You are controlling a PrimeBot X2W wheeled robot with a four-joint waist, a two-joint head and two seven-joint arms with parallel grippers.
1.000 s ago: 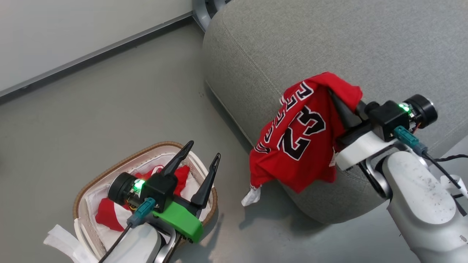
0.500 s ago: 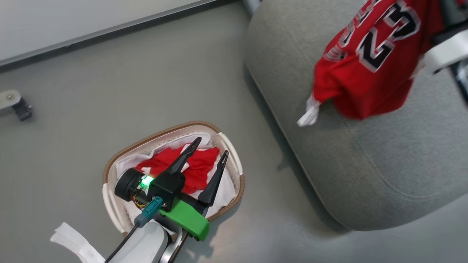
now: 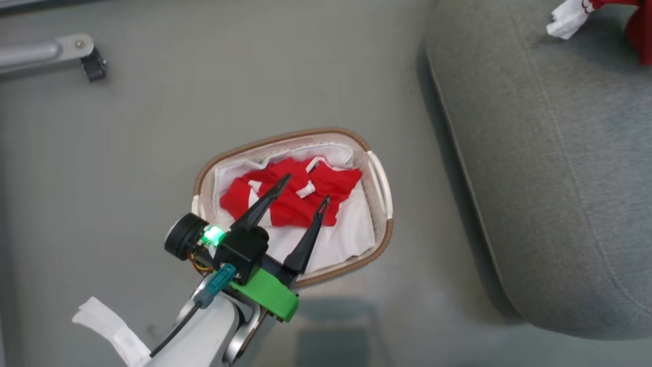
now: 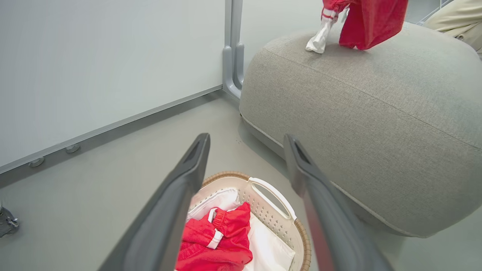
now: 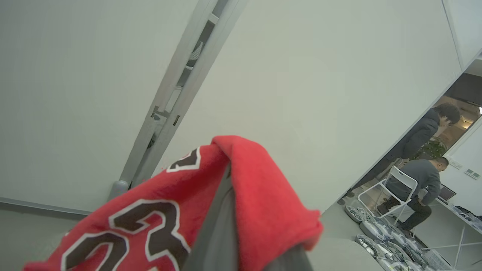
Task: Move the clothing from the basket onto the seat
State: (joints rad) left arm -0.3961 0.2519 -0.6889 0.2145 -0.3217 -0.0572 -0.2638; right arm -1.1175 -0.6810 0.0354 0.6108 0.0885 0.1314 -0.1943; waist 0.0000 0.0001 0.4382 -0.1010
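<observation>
Two limp, light garments: left gripper (image 3: 306, 187), jaws wide, above red piece (image 3: 285, 204) at twelve o'clock in basket (image 3: 285, 136); best pinched at a raised fold. Right gripper (image 5: 226, 195) clamps jersey (image 5: 150, 210).

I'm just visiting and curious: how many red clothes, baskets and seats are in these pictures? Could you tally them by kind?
Red garments: 2 (jersey, banded piece)
Basket: 1
Seat: 1
Total: 4
</observation>
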